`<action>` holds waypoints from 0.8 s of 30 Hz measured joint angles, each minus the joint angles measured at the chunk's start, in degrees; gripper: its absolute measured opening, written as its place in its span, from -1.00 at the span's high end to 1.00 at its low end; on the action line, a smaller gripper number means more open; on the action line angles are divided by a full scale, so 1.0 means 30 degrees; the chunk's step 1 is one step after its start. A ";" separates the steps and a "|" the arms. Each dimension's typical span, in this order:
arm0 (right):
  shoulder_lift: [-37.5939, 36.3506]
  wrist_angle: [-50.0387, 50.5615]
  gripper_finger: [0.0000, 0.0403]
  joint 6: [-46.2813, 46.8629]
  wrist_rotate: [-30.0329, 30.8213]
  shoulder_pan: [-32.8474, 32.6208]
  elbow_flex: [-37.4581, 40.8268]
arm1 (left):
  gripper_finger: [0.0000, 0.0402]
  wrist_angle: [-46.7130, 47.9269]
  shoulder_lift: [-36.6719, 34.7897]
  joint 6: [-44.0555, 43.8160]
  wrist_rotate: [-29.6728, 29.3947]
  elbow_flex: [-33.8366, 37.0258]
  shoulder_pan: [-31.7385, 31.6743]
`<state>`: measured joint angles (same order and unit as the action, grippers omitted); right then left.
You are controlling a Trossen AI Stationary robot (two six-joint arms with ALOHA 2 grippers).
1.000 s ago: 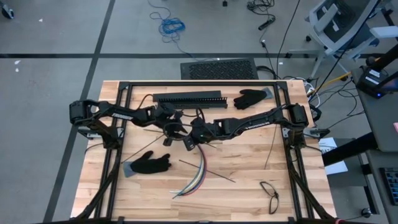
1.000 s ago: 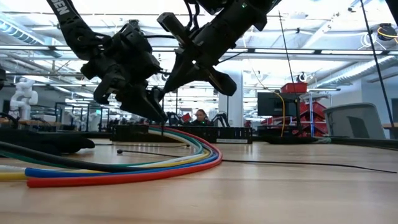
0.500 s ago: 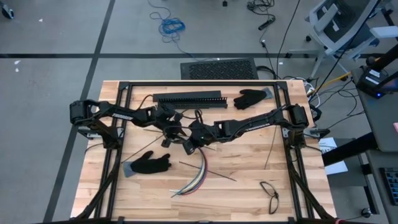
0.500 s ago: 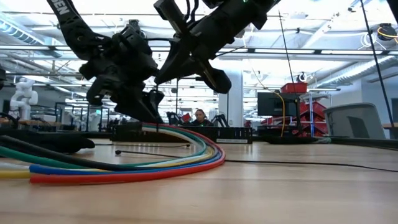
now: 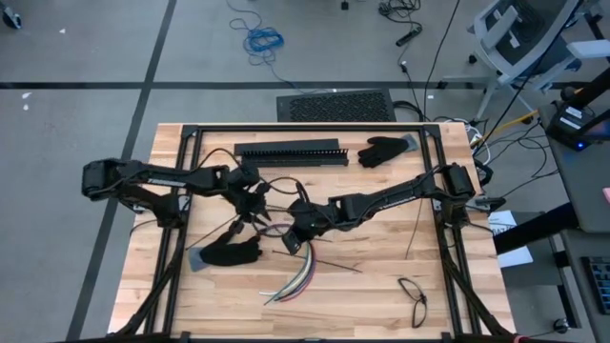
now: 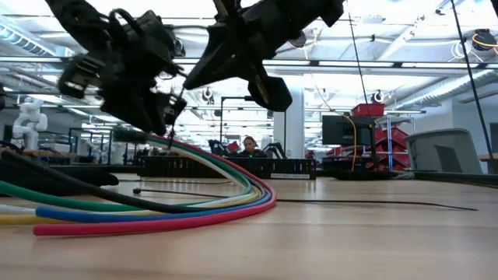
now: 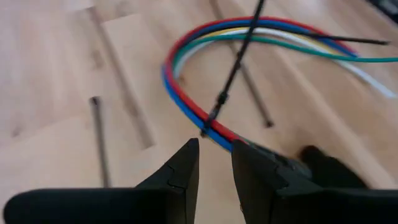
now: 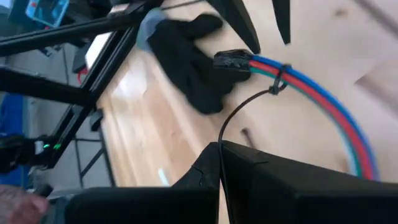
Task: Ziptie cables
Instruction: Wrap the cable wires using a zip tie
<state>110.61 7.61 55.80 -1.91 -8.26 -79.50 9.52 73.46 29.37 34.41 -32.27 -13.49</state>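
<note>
The right gripper (image 8: 219, 163) clenches the zip tie's (image 8: 239, 111) tail to cinch the cables (image 8: 323, 93), while the left gripper (image 7: 214, 163), fingers slightly parted and empty, hovers nearby.

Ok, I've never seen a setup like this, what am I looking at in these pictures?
Two dark robot arms work at a wooden table. One picture looks straight down, one looks level across the tabletop, and two come from cameras on the wrists. On the table lie a bundle of coloured cables, two black gloves, a black slotted bar and a pair of glasses. The right arm has its jaws shut on a thin black zip tie looped round the cables. The left arm has its jaws slightly open near the bundle, holding nothing.
</note>
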 joint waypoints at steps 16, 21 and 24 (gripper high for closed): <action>0.0058 -0.0231 1.00 -0.0156 -0.0391 -0.0535 0.0000 | 0.55 -0.1966 0.0557 0.0036 -0.2358 -0.0015 0.2956; 0.0073 -0.0321 1.00 -0.0293 -0.0358 -0.0528 0.0000 | 0.55 -0.2580 0.1309 0.0492 -0.2570 -0.0015 0.3138; 0.0073 -0.0349 1.00 -0.0335 -0.0375 -0.0535 0.0000 | 0.55 -0.3033 0.1394 0.0484 -0.2582 -0.0015 0.3145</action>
<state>110.83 6.56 54.80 -3.03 -9.87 -79.50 0.42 77.65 30.82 26.67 -32.32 -4.05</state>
